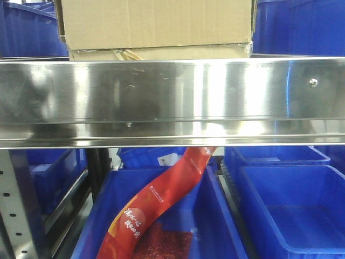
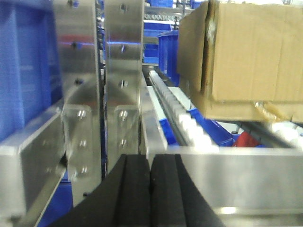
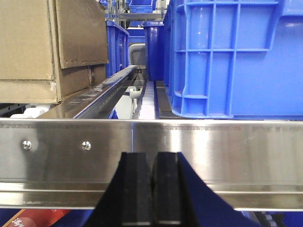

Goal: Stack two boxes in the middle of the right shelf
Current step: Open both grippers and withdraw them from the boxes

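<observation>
While both arms hang in front of the rack, the big tan corrugated cardboard box (image 1: 156, 22) sits on top of the thin flat tan cardboard box (image 1: 161, 53), and the pair rests on the shiny stainless-steel shelf board (image 1: 172, 100) with its broad mirror-like front lip.

The left gripper (image 2: 150, 194) has its two black padded fingers (image 2: 130, 189) pressed together with nothing between them. Ahead of it and to its right the stacked boxes stand on white rollers (image 2: 189, 125) behind the lip, the big box above, the thin one under it with a scrap of glossy tape at its lower front edge. Directly ahead and to its left rise perforated steel uprights (image 2: 123, 71) with screw heads, and beyond them a blurred blue plastic bin (image 2: 26, 71).

The right gripper (image 3: 151, 191) is likewise closed, pad against pad, empty, just in front of the steel lip. Ahead of it and to its left the same stack shows its end face, a loose flap hanging on the upper box. Ahead and to its right a blue ribbed plastic crate (image 3: 236, 56) stands on the shelf, apart from the boxes.

Below the shelf, in the front-facing view, a red printed bag (image 1: 156, 205) lies slanted in a lower blue plastic bin (image 1: 223, 216).
</observation>
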Available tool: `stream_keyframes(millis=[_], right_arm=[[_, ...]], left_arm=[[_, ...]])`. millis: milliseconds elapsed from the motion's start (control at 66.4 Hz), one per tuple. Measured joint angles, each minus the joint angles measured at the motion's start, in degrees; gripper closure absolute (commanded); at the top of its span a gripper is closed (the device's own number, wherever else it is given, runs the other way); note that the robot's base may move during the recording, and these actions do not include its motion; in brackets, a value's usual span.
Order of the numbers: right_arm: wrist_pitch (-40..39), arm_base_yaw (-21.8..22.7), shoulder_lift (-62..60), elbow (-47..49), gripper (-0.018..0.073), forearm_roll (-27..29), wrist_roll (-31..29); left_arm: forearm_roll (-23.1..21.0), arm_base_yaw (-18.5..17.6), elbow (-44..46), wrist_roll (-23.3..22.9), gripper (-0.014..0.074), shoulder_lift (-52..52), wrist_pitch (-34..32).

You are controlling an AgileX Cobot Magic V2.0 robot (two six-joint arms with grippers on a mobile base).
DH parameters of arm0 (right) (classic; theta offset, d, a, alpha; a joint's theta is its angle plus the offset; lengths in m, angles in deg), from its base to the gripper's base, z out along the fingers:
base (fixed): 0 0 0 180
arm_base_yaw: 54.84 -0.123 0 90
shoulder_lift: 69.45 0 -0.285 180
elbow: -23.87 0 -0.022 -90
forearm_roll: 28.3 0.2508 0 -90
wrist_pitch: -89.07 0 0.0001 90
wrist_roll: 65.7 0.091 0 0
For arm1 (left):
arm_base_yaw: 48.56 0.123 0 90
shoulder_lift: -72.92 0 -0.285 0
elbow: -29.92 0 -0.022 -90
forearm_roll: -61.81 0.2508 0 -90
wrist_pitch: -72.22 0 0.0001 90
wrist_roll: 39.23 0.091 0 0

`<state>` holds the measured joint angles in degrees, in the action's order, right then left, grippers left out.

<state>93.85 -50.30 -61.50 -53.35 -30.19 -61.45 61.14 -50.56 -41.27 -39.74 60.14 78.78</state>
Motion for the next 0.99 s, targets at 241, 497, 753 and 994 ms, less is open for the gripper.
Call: stream_keyframes(millis=[241, 497, 753, 994], right_arm=[[0.0, 0.0, 0.0, -0.1, 0.0721, 0.0, 0.0], [0.0, 0.0, 0.0, -0.1, 0.0721, 0.0, 0.0], [0.0, 0.0, 0.0, -0.1, 0.0721, 0.0, 0.0], [0.0, 0.0, 0.0, -0.1, 0.0721, 0.1, 0.0]], left_arm=[[-0.1, 0.9, -6.0, 0.5, 0.0707, 4.6, -2.4], [0.2, 2.1, -6.1, 0.5, 0.0707, 4.7, -3.0], [0.7, 2.1, -6.1, 0.5, 0.0707, 4.7, -3.0], [0.7, 2.1, -6.1, 0.5, 0.0707, 4.7, -3.2]])
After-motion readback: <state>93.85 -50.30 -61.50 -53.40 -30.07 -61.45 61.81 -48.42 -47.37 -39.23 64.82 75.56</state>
